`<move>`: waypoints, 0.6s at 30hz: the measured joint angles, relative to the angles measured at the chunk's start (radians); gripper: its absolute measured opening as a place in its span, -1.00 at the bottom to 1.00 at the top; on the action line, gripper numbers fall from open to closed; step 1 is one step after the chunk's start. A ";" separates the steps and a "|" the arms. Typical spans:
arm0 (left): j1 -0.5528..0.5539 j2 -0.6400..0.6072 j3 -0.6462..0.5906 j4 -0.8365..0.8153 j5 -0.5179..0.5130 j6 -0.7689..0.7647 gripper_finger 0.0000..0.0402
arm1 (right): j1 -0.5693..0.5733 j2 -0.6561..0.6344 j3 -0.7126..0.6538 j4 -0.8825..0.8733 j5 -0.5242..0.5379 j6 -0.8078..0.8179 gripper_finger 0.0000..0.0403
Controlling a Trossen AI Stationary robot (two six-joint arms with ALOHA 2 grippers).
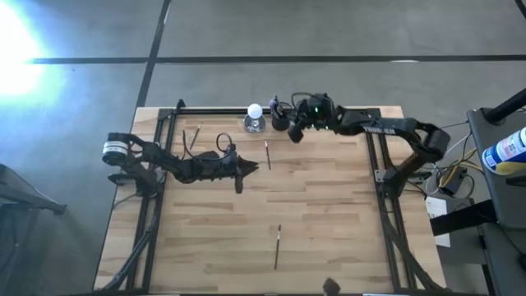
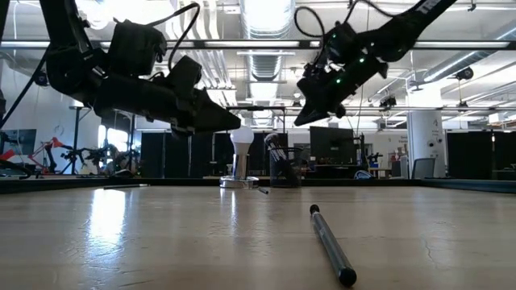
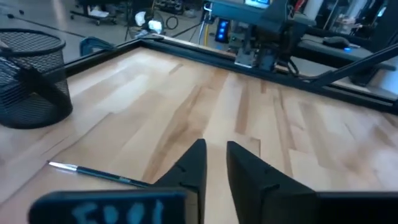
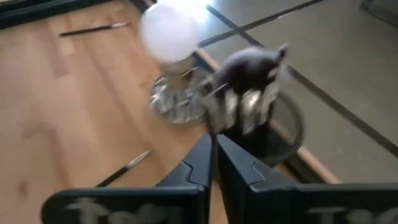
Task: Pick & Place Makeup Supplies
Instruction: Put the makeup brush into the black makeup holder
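Thin makeup brushes lie flat on the wooden table: one (image 1: 267, 154) near the middle, one (image 1: 278, 245) toward the near edge, one (image 1: 191, 138) at the far left. More stand in the black mesh cup (image 1: 280, 120), among them a fluffy-headed one (image 4: 249, 62). My left gripper (image 1: 246, 167) hovers above the table's middle, its fingers a narrow gap apart and empty, with the middle brush (image 3: 93, 173) just beside it. My right gripper (image 1: 294, 133) hangs shut and empty above the table, just short of the cup (image 4: 267, 124).
A white ball on a clear base (image 1: 255, 113) stands left of the cup at the far edge. A black frame rail (image 1: 271, 109) runs along the far edge and down both sides. Bare wood lies between the middle brush and the near brush (image 2: 330, 242).
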 joint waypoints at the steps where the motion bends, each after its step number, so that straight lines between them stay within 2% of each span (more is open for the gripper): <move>1: 0.001 0.000 -0.001 0.001 -0.001 0.004 -0.75 | 0.025 -0.022 -0.027 -0.001 0.019 0.013 -0.94; 6: 0.001 0.000 -0.001 0.016 -0.002 0.015 -0.86 | 0.169 -0.128 -0.160 -0.003 0.082 0.120 -0.95; 10: 0.001 0.000 -0.004 0.015 -0.002 0.021 -0.89 | 0.290 -0.191 -0.241 -0.007 0.084 0.191 -0.95; 18: 0.001 0.000 -0.004 0.006 0.017 0.016 -0.90 | 0.527 -0.220 -0.267 -0.081 0.061 0.186 -0.94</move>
